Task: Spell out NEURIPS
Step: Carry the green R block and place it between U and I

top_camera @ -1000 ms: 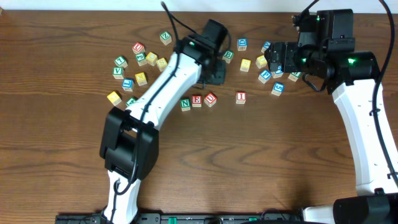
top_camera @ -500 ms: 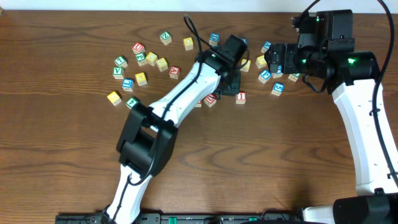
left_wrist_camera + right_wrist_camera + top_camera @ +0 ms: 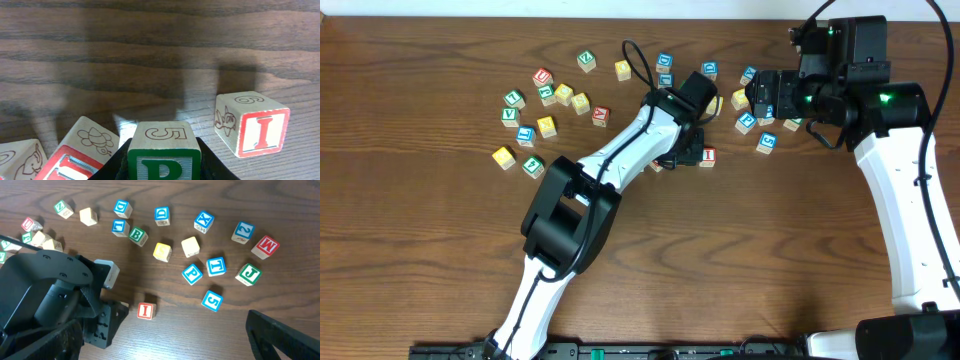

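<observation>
Wooden table, left arm outstretched, fingers around green-lettered cube

Left gripper: you've swung it down to frame centre, beside the I block.
Green block: carried along in its jaws.

Tabletop: dark wood grain, sound. Spare letter cubes noted in the right wrist view: blue D; green B lower left of it; blue X; red M far right; green J below M; blue T near J.
</observation>
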`<state>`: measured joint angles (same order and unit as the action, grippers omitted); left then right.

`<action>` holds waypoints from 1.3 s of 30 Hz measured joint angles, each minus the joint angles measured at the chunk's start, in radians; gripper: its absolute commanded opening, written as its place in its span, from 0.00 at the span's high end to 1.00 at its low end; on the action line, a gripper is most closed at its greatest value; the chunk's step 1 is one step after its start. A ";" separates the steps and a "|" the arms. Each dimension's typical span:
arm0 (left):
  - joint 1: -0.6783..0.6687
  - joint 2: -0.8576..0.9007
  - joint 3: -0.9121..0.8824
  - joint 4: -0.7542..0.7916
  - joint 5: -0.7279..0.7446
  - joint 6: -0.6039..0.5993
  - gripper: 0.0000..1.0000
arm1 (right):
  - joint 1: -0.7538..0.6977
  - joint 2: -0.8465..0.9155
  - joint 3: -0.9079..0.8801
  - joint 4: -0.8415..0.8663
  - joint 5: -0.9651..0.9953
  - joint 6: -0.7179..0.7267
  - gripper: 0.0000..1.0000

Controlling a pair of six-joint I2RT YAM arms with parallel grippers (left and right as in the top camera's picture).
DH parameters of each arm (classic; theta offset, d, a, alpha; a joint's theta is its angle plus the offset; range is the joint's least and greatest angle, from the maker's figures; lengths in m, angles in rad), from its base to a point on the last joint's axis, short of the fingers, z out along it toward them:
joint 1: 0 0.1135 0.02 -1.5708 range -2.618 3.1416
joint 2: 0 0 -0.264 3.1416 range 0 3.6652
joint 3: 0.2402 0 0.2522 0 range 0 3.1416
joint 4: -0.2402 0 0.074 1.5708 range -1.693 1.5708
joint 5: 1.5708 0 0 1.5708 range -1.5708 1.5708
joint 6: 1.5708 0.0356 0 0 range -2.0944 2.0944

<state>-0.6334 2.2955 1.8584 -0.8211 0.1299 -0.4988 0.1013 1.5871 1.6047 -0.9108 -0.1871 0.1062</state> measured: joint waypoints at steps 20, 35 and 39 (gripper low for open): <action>-0.008 0.000 -0.024 0.047 0.000 -0.003 0.71 | 0.000 0.000 0.000 -0.008 0.000 0.000 0.01; -0.031 0.005 -0.035 0.060 0.003 -0.006 0.47 | 0.000 0.000 0.000 -0.012 0.000 0.000 0.01; -0.031 0.005 -0.035 0.060 0.003 -0.006 0.47 | 0.000 0.000 0.000 -0.012 0.000 0.000 0.01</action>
<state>-0.6640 2.3005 1.8233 -0.7612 0.1326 -0.5049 0.1013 1.5871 1.6047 -0.9226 -0.1875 0.1062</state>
